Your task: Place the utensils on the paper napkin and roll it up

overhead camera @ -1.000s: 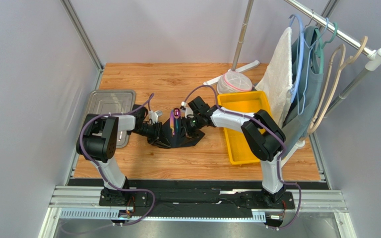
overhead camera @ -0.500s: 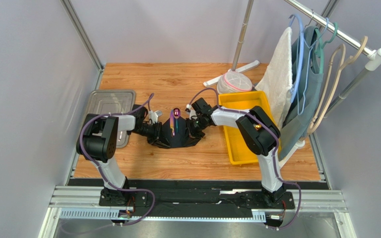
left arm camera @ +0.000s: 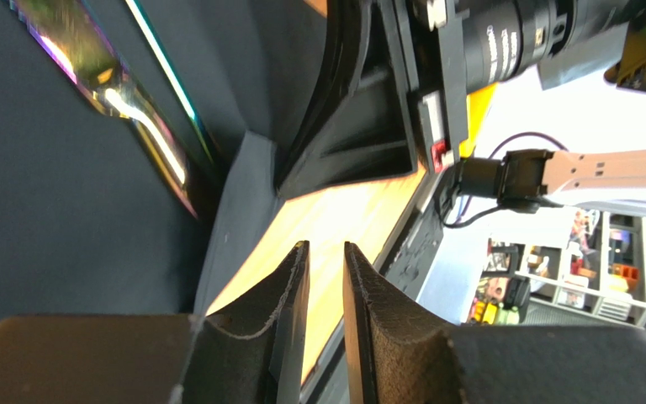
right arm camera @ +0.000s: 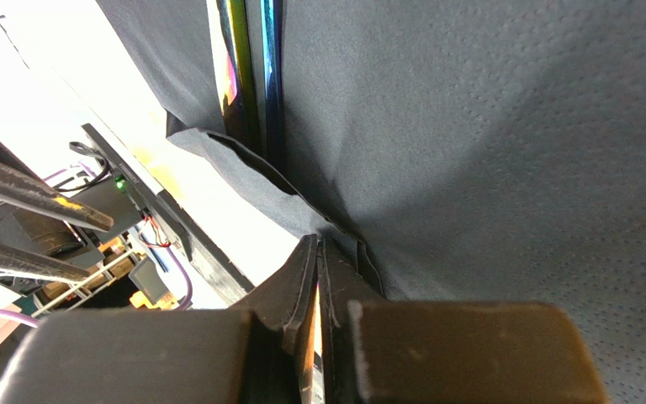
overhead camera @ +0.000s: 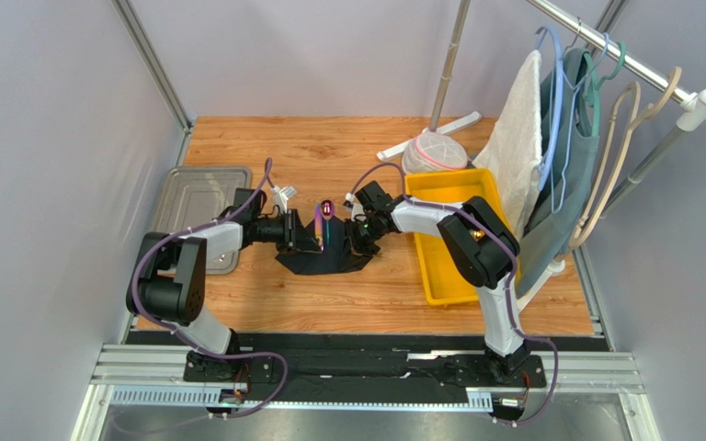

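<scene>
The black paper napkin lies crumpled on the wood table, partly folded over the utensils, whose purple heads stick out at its far edge. In the left wrist view, an iridescent utensil head rests on the napkin. My left gripper is at the napkin's left side with its jaws a narrow gap apart and empty. My right gripper is shut at the napkin's folded right edge, beside two shiny handles.
A yellow bin stands right of the napkin. A metal tray lies at the left. A white mesh bundle sits behind the bin. A garment rack with hangers and cloths fills the right side.
My left arm has risen a little at the napkin's left side. Its gripper now sits higher, by the utensils. The napkin looks narrower. The right gripper has barely moved.
</scene>
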Controlling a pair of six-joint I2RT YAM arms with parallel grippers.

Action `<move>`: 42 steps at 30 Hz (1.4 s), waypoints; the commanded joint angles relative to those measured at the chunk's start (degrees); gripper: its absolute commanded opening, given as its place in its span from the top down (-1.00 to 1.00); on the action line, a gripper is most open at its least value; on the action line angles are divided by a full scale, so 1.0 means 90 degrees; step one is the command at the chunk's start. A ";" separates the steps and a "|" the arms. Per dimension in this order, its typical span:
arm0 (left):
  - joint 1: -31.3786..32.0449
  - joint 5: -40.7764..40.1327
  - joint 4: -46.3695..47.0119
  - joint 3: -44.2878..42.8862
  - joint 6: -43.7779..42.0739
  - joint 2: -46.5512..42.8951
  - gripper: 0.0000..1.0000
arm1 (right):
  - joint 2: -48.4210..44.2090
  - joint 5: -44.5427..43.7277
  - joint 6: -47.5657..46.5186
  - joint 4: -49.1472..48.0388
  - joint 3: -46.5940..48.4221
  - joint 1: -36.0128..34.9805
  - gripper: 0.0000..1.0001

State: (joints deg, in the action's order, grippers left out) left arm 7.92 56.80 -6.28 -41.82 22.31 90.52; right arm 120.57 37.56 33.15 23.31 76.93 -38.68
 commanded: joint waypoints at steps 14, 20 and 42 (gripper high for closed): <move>0.0174 0.0115 0.1733 -0.0392 0.1066 0.1329 0.48 | -0.0038 0.0143 -0.0040 0.0056 0.0144 0.0020 0.88; 0.0174 -0.0060 0.1597 -0.0451 0.1047 0.1534 0.53 | -0.0067 0.0182 -0.0001 0.0057 0.0144 0.0010 0.88; 0.0174 -0.0256 0.1411 -0.0587 0.0959 0.1905 0.59 | 0.0138 -0.0159 0.0145 0.0047 0.0769 0.0010 0.85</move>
State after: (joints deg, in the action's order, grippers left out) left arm 9.28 54.52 6.07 -45.52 31.68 107.26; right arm 120.68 38.44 34.28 24.12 81.49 -38.70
